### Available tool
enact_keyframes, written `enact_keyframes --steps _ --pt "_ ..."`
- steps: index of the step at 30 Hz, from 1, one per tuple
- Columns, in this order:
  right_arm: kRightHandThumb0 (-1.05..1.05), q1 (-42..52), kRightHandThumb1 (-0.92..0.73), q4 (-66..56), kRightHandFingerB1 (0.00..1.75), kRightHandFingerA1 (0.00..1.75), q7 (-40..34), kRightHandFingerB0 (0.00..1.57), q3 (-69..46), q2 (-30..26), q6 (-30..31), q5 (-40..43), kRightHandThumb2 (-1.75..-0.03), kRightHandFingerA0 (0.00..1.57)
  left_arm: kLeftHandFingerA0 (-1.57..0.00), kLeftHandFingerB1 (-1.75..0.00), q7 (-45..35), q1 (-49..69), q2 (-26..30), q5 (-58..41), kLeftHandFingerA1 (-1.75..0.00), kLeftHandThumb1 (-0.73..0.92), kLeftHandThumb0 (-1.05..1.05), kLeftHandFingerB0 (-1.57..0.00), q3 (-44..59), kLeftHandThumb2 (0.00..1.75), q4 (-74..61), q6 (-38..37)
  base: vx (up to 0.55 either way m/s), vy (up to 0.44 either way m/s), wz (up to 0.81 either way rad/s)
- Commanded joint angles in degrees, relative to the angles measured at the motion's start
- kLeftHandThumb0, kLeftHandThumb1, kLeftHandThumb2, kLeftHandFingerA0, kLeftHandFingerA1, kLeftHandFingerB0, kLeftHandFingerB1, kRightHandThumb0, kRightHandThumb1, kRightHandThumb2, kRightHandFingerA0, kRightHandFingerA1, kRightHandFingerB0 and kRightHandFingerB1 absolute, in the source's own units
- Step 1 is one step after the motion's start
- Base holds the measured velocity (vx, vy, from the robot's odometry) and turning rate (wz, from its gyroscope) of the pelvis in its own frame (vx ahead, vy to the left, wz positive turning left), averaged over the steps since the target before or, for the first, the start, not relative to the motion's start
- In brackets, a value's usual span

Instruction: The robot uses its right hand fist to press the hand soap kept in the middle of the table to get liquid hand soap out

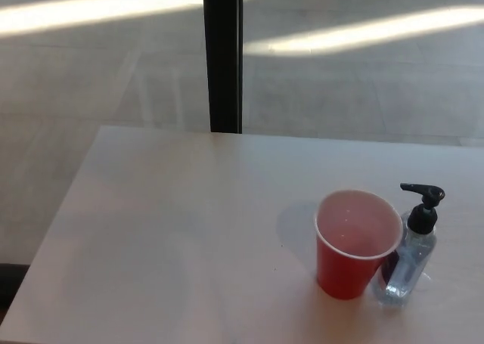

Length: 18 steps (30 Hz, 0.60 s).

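A clear hand soap bottle (408,261) with a black pump head (423,196) stands upright on the right part of the white table (174,230). The pump's nozzle points to the left, over a red plastic cup (354,246) that stands upright right beside the bottle on its left. The cup touches or nearly touches the bottle and looks empty inside. Neither of my hands nor any part of my arms shows in the head view.
The table's far edge runs across the middle of the picture, its left edge slants down to the lower left. Behind the table a black vertical post (223,57) stands against a grey floor with sunlit stripes.
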Motion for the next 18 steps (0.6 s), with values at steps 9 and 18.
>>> enact_keyframes --steps 9,18 --pt "-0.53 -8.39 -0.44 -7.24 0.17 1.22 -12.03 0.00 -23.47 -1.69 14.94 17.89 -1.11 0.31 -0.53 -0.92 5.95 -4.32 4.06 -5.33 -1.04 0.88 -0.47 -0.36 9.07 1.25 5.03 4.18 0.00 0.000 0.00" --pt "-0.61 -20.87 -0.50 -22.37 0.51 0.92 -15.22 0.00 -25.51 -3.83 22.71 23.28 -0.95 0.00 -0.49 -0.85 5.32 -4.48 3.99 -5.36 -0.98 0.89 -0.47 -0.30 9.29 1.26 5.59 3.82 0.00 0.000 0.00"
